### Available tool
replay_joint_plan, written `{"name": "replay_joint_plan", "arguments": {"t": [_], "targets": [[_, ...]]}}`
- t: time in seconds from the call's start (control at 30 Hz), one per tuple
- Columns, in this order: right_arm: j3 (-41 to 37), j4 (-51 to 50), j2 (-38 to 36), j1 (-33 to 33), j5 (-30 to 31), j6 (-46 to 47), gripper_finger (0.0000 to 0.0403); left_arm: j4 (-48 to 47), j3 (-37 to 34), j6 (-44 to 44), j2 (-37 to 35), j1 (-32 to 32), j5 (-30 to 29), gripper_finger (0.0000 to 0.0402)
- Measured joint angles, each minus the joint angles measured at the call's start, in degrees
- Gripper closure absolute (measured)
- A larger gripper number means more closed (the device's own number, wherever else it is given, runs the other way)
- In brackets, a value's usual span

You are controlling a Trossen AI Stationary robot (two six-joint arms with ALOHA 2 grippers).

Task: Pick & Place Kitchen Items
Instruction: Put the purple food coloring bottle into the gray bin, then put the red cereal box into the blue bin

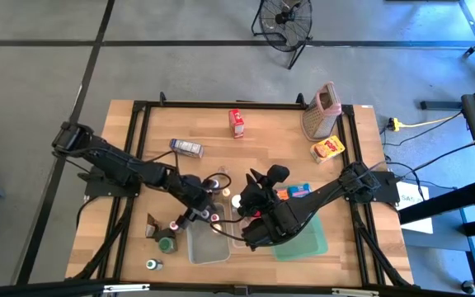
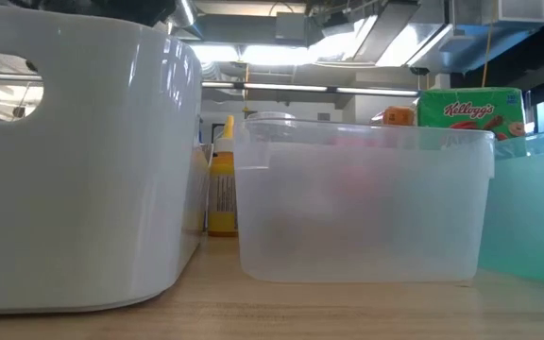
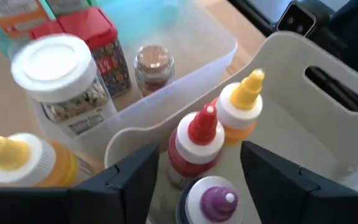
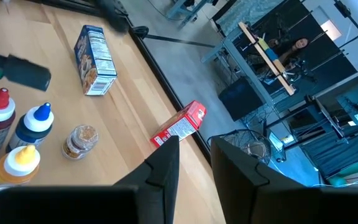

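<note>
My left gripper [image 1: 195,213] [image 3: 197,186] hangs open over a white tub [image 3: 303,134]. A purple-capped bottle [image 3: 213,202], a red-capped bottle [image 3: 194,140] and a yellow-capped bottle [image 3: 244,106] stand in that tub. The fingers stand on either side of the purple-capped bottle without touching it. Beside it, a clear tub [image 3: 219,53] holds a white-lidded jar [image 3: 61,78], a red carton [image 3: 101,43] and a small spice jar [image 3: 153,65]. My right gripper [image 1: 253,175] [image 4: 194,168] is open by a narrow gap and empty, near the tubs and the green tray [image 1: 303,235].
On the table lie a blue carton [image 1: 186,148], a red carton [image 1: 237,122] and a yellow carton [image 1: 328,148]. The metal grater [image 1: 322,111] stands at the far right. Small jars [image 1: 166,244] stand at the near left. A green Kellogg's carton [image 2: 470,113] stands behind the clear tub [image 2: 366,203].
</note>
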Motion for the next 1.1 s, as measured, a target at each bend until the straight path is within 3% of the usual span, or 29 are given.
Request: {"name": "replay_joint_plan", "arguments": {"t": [0.3, 0.5, 0.8, 0.93, 1.1], "targets": [[0.0, 0.0, 0.0, 0.0, -1.7, -0.6, 0.0302, -0.5, 0.0, 1.9, -4.6, 0.0, -0.5, 0.0171], [0.0, 0.0, 0.0, -0.4, -5.0, -2.2, 0.0252, -2.1, 0.0, 1.9, -9.5, 0.0, -1.2, 0.0173], [6.7, -1.1, -0.2, -3.9, -10.7, -4.9, 0.0147, -11.1, 0.0, 1.1, -21.4, 0.0, -12.6, 0.0172], [12.6, -1.1, -0.2, -7.1, -11.3, -8.6, 0.0134, -17.6, 0.0, -0.8, -26.7, 0.0, -17.7, 0.0175], [13.2, 1.2, -3.6, -15.9, -21.5, -14.1, 0.0134, -24.5, 0.0, -3.1, -30.9, 0.0, -23.4, 0.018]]}}
